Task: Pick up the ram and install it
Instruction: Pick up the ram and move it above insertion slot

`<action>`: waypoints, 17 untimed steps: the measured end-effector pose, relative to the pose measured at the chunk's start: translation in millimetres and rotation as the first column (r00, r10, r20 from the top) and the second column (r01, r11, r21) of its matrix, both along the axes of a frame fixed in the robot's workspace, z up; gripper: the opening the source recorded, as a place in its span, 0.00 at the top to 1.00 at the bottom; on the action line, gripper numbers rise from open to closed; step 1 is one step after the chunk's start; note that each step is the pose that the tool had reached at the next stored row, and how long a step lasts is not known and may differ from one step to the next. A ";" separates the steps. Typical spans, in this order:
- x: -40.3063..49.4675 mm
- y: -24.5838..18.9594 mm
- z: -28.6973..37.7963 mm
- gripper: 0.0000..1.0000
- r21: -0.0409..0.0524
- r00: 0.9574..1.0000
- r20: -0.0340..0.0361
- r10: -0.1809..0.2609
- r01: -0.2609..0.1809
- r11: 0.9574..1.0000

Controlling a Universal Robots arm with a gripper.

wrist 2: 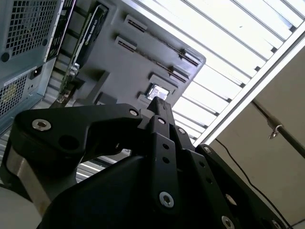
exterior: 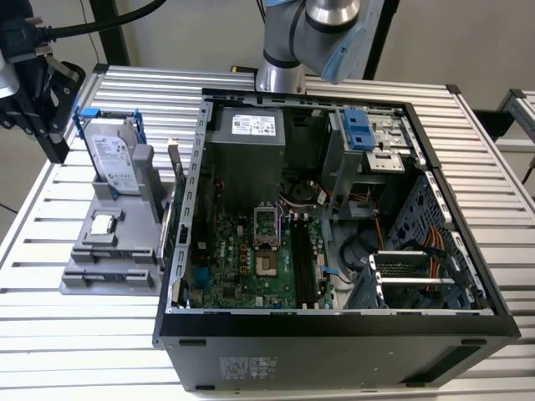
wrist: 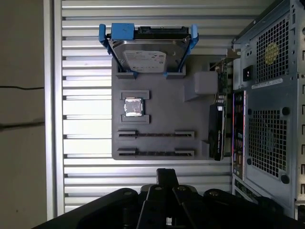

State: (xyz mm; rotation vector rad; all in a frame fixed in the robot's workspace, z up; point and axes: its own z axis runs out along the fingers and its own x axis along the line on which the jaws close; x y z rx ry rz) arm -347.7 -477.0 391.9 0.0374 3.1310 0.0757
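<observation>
Evidently the reach is in hand: jaws, together and empty, are held by the tray [exterior: 125, 251] at the case's [exterior: 334, 351] nine o'clock; parting is needed to grip the ram [wrist: 156, 153].

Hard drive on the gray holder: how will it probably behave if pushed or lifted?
The hard drive is a metal box, so probably stiff and rather heavy. It stands leaning in the gray holder, so a push near its top may tip it.

Lab | slatted aluminium table [exterior: 84, 334] | open computer case [exterior: 334, 359] | robot arm [exterior: 292, 33]
</observation>
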 end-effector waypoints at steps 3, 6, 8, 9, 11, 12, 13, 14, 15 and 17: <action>0.0 0.0 0.0 1.00 0.000 1.000 0.000 0.000 0.000 1.000; 0.0 0.0 0.0 1.00 0.000 1.000 0.000 0.006 -0.006 1.000; 0.0 0.0 0.0 1.00 0.000 1.000 0.000 0.015 -0.015 1.000; -0.1 0.0 0.0 1.00 0.000 1.000 0.000 0.021 -0.021 1.000; 0.0 0.0 0.0 1.00 0.000 0.999 0.000 0.032 -0.032 0.999; 0.0 0.0 0.0 1.00 0.000 0.999 0.000 0.039 -0.039 0.999; 0.0 0.0 0.0 1.00 0.000 0.999 0.000 0.046 -0.046 0.999; 0.0 0.0 0.0 1.00 -0.001 0.999 0.000 0.052 -0.052 0.999; 0.0 0.0 0.0 1.00 -0.001 0.998 0.000 0.058 -0.058 0.998; 0.0 0.0 0.0 1.00 -0.002 0.998 0.000 0.068 -0.068 0.998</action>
